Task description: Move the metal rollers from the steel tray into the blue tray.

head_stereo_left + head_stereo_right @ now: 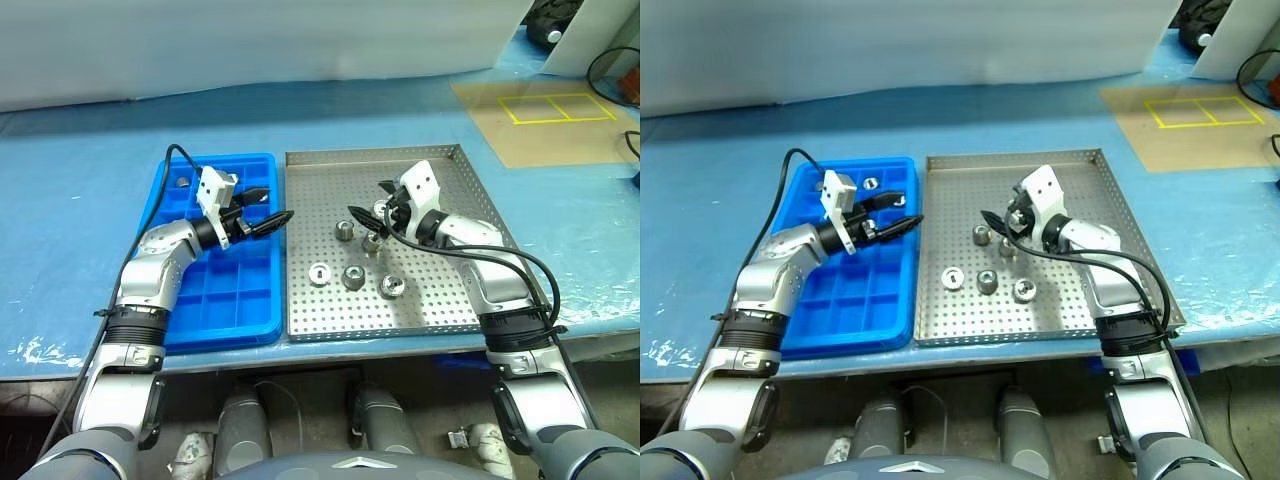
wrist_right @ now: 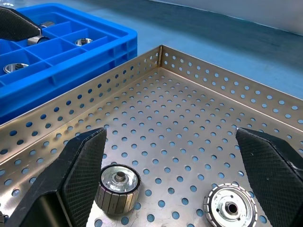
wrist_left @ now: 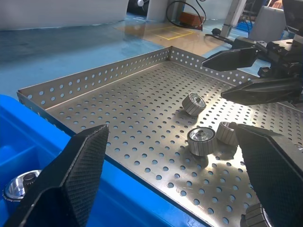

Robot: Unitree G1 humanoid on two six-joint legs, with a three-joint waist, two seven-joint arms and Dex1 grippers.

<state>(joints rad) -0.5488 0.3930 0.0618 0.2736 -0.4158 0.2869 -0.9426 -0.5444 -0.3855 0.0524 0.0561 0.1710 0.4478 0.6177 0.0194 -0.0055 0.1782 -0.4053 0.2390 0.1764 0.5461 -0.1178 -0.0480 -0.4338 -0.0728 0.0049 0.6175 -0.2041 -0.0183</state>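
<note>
Several metal rollers [image 1: 353,277] lie on the perforated floor of the steel tray [image 1: 450,160], in its left-middle part. The blue tray [image 1: 230,320] sits directly left of it, and a roller [image 1: 183,183] rests in a far-left compartment. My left gripper [image 1: 272,207] is open, hovering over the blue tray's right edge and pointing toward the steel tray. Above the rollers, my right gripper [image 1: 366,198] is open, pointing left, with nothing between its fingers. In the right wrist view two rollers [image 2: 118,187] lie just below the open fingers [image 2: 75,170].
Both trays rest on a blue-covered table near its front edge. A brown mat with yellow tape squares [image 1: 545,115] lies at the far right. Cables run along both arms. The steel tray's raised perforated rim [image 3: 94,78] borders the blue tray.
</note>
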